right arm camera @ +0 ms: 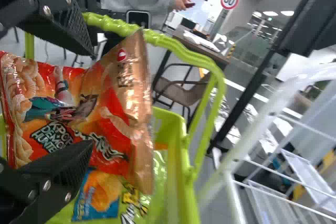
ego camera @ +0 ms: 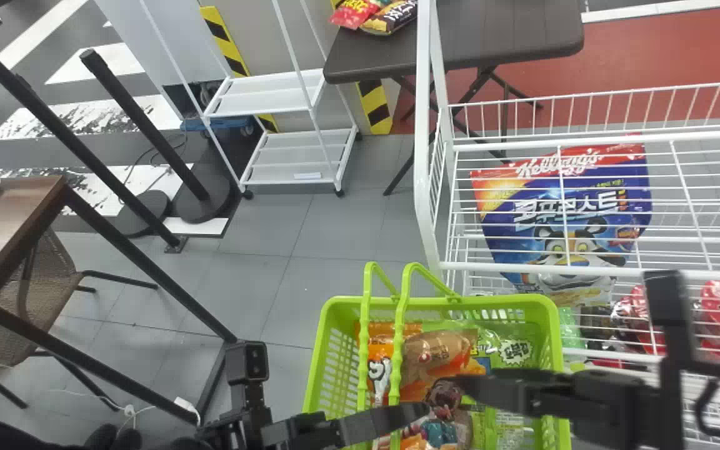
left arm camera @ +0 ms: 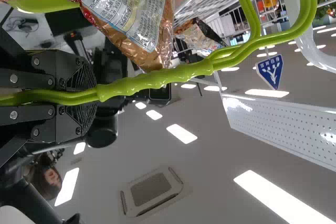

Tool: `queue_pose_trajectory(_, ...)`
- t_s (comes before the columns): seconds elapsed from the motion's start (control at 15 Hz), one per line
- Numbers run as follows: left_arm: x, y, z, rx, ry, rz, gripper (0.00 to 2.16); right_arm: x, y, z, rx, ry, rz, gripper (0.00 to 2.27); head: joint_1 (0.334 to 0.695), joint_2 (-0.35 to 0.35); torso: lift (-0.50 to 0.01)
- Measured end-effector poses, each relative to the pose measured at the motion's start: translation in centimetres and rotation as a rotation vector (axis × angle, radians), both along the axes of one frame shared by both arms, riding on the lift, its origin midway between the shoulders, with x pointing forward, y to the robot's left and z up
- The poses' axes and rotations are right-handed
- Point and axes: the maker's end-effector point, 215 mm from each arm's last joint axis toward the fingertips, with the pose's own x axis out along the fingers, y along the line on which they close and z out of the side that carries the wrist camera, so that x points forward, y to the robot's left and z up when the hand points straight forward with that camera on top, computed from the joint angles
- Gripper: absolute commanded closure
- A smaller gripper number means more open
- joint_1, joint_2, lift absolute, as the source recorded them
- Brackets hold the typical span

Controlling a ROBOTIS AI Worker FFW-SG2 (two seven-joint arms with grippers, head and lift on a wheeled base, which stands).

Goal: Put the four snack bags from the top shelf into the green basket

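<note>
Grey floor tiles [ego camera: 272, 281] spread beyond the green basket [ego camera: 504, 302], whose handles [left arm camera: 157, 78] are pinched between the fingers of the left gripper [left arm camera: 92, 95]. The right gripper [right arm camera: 88, 102] has its fingers spread wide, with the red-orange snack bag [right arm camera: 126, 129] between and just beyond them, over the other bags [ego camera: 435, 356] in the basket. It looks light and puffed, its film probably slippery and its contents easily crushed, so any fresh hold would suit the flat crimped edge beyond the fingertips better than the swollen middle, closing gently.
</note>
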Motion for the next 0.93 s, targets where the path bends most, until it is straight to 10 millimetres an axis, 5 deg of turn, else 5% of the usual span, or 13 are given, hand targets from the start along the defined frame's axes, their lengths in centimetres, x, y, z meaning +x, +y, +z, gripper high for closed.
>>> queue_pose_trajectory(0.2, 0.0, 0.1, 0.1, 0.000, -0.001, -0.001, 2.15, 5.4, -8.4, 1.7, -0.105, -0.121, -0.204, 0.03, 0.695, 0.314, 0.000)
queue_pose_trajectory(0.27, 0.0, 0.1, 0.1, 0.000, -0.002, -0.001, 2.15, 7.5, -11.6, 1.6, -0.174, -0.168, -0.286, 0.03, 0.695, 0.191, 0.000)
queue_pose_trajectory(0.6, 0.0, 0.2, 0.2, -0.002, -0.004, -0.001, 2.15, 17.4, -28.2, 2.2, -0.577, -0.358, -0.627, 0.03, 0.695, -0.094, 0.000)
queue_pose_trajectory(0.93, -0.1, 0.3, 0.1, -0.007, 0.000, 0.001, 2.15, 25.4, -37.9, 3.1, -0.788, -0.428, -0.819, 0.03, 0.695, -0.220, 0.000)
